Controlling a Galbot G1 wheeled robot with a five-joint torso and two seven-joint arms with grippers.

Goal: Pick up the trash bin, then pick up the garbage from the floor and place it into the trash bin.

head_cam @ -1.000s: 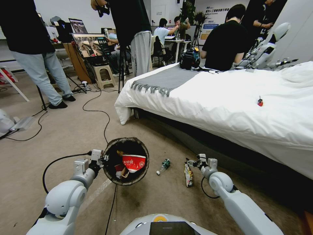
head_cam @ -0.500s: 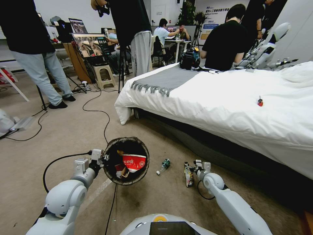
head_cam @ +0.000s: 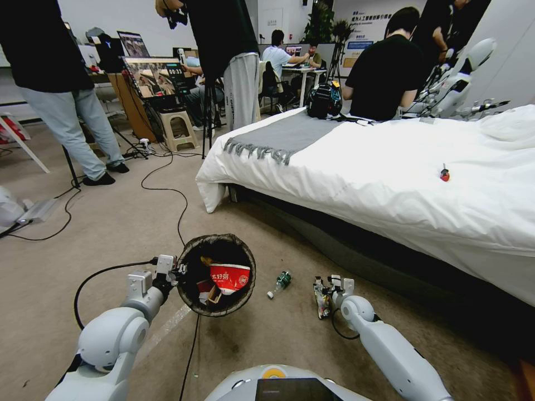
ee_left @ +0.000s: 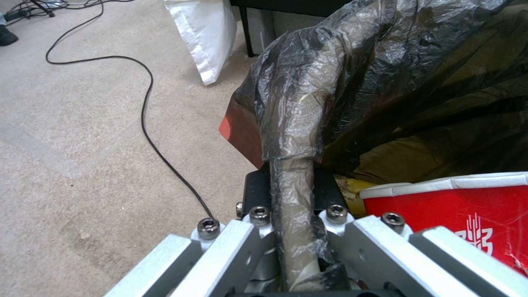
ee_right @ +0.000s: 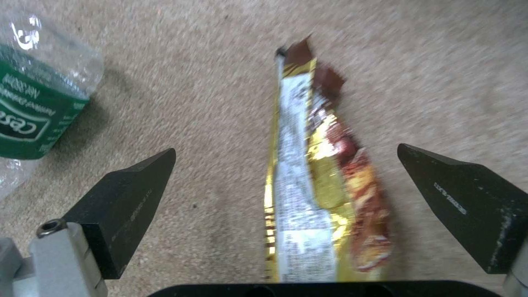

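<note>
My left gripper (head_cam: 177, 273) is shut on the rim of the trash bin (head_cam: 245, 281), holding it off the floor (head_cam: 111, 223); its black bag liner (ee_left: 385, 82) folds over the rim between the fingers (ee_left: 258, 231). Inside lie a red-and-white paper cup (head_cam: 228, 277) and other garbage. A shiny yellow snack wrapper (head_cam: 322, 301) lies on the carpet to the bin's right. My right gripper (head_cam: 326, 285) is low over it and open; the wrapper (ee_right: 319, 181) lies between the two black fingertips (ee_right: 132, 198). A green-labelled clear bottle (head_cam: 280, 283) lies between bin and wrapper, and again the bottle (ee_right: 33, 107) beside the gripper.
A bed (head_cam: 390, 172) with white covers stands close on the right, its dark base (head_cam: 334, 245) just behind the wrapper. A black cable (head_cam: 167, 192) runs across the carpet toward the bin. Several people, a stool (head_cam: 179, 131) and equipment stand at the back.
My right arm has moved down, bringing its open gripper over the snack wrapper. The left arm and bin have held still.
</note>
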